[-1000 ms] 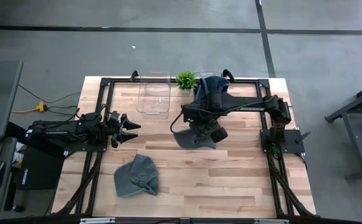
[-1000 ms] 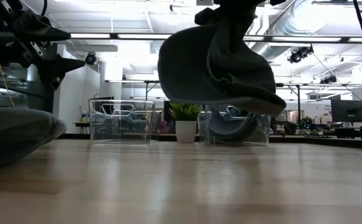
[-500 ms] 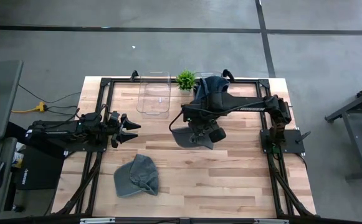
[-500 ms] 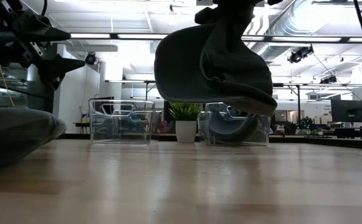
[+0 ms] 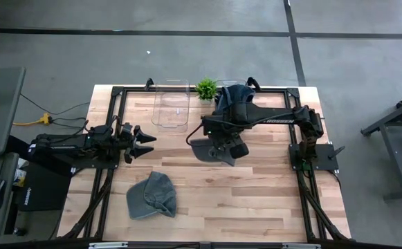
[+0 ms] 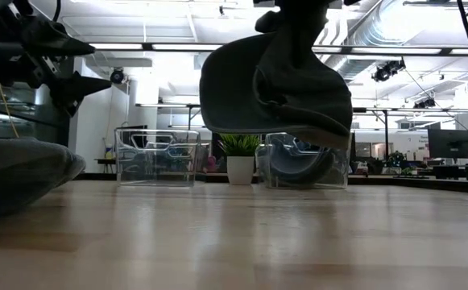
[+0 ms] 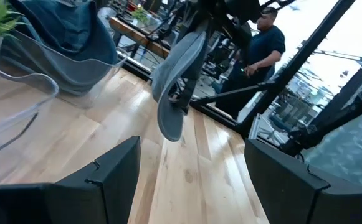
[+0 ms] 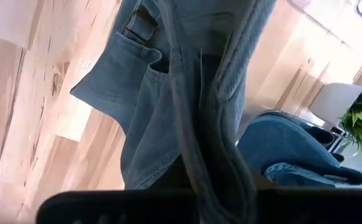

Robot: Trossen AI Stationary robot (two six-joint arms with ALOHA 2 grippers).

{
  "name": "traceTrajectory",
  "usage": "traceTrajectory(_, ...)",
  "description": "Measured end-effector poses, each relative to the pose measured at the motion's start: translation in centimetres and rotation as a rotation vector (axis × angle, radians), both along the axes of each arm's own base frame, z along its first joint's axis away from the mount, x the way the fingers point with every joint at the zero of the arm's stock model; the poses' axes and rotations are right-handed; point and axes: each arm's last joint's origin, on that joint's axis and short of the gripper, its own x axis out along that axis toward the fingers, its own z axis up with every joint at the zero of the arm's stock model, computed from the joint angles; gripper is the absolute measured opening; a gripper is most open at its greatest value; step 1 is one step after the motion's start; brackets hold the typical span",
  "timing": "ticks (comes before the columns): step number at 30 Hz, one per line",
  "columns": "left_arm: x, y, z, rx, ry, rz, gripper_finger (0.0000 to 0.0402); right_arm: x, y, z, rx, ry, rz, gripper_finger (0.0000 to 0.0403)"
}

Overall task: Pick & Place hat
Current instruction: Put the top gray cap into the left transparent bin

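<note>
Near hat (image 5: 151, 196): lying flat on the table (image 5: 256, 200) at the front left, untouched.
Left gripper (image 5: 145, 139): waiting above the left side of the table, fingers partly open, holding nothing.
Right gripper (image 5: 223, 143): hanging over mid-table, fingers pinched tight on a denim hat (image 5: 207, 150).
Held hat: dangling clear of the wood, brim down.
Empty bin (image 5: 171, 105): standing at the back edge.
Plant (image 5: 205, 88): sitting between both bins.
Filled bin (image 5: 236, 95): holding another denim hat, behind the right gripper.
</note>
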Motion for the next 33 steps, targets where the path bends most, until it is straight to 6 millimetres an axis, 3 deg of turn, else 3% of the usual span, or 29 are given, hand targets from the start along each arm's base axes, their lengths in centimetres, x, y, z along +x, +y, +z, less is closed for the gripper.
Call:
traceTrajectory(12,0.0,0.3,0.0,0.05,0.002,0.109,0.0266,0.2,-0.1,0.1,-0.003,-0.045,-0.099,0.0)
traceTrajectory(33,0.4,0.3,-0.2,0.113,0.038,0.11,0.0266,1.3,0.0,0.3,0.021,-0.162,-0.13,0.0)
